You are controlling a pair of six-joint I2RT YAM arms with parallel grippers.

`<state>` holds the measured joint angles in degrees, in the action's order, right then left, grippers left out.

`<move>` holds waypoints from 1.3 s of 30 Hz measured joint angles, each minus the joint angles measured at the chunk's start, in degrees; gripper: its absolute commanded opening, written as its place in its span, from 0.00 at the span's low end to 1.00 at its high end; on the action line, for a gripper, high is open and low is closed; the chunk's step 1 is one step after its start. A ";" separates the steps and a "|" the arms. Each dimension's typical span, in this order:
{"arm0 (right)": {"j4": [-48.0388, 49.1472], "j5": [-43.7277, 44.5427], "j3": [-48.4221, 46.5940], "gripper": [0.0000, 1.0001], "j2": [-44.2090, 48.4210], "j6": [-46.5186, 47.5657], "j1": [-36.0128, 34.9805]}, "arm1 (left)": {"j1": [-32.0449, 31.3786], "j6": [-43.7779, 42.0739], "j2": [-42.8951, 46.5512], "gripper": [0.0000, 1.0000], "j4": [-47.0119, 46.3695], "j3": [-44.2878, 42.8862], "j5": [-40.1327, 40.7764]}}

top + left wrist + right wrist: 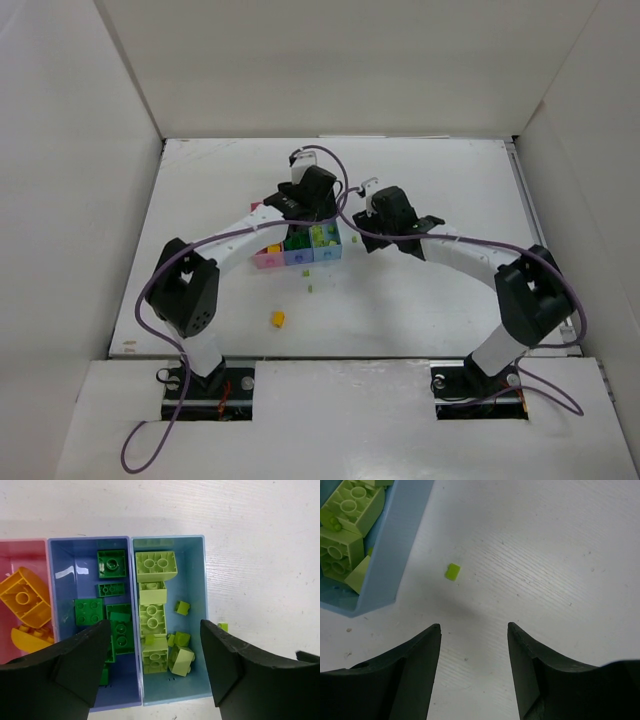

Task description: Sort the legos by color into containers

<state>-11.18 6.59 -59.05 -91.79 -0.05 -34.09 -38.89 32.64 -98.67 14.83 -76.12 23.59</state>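
Three joined containers lie under my left gripper (154, 626): pink (15, 550), periwinkle blue (62, 555) and light blue (196, 580). Orange-yellow legos (22, 600) sit in the pink one, dark green legos (90, 611) in the periwinkle one, and pale lime legos (155, 565) in the light blue one. The left gripper hangs open above the bins, holding nothing. My right gripper (474, 626) is open and empty over bare table, just right of the light blue bin (405, 535). A tiny lime piece (452, 572) lies ahead of it. One orange-yellow brick (278, 319) lies loose on the table.
A few tiny lime bits (311, 289) are scattered in front of the bins. White walls (80, 150) enclose the table on three sides. Purple cables (345, 190) loop over both arms, which meet close together above the bins.
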 measured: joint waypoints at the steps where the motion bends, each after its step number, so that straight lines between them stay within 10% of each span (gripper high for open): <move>1: 0.28 -0.15 -0.44 0.61 -1.07 0.00 0.00 | 0.00 0.00 0.52 0.73 0.28 0.09 -0.09; 7: 3.26 -0.57 -3.65 0.59 -7.89 -0.90 -0.87 | 0.04 0.90 12.13 1.00 0.63 7.28 -0.63; 27: 11.50 1.53 -5.22 0.46 -17.25 -5.99 -2.38 | 0.02 8.04 37.33 1.00 9.01 21.46 0.92; 39: 12.94 4.61 -4.90 0.18 -17.55 -7.78 -2.67 | 0.02 8.70 41.07 1.00 13.86 21.46 3.28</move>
<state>1.76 11.20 -63.94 -109.34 -7.84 -36.75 -38.87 41.34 -57.60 28.69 -54.65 26.87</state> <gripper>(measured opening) 0.215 0.997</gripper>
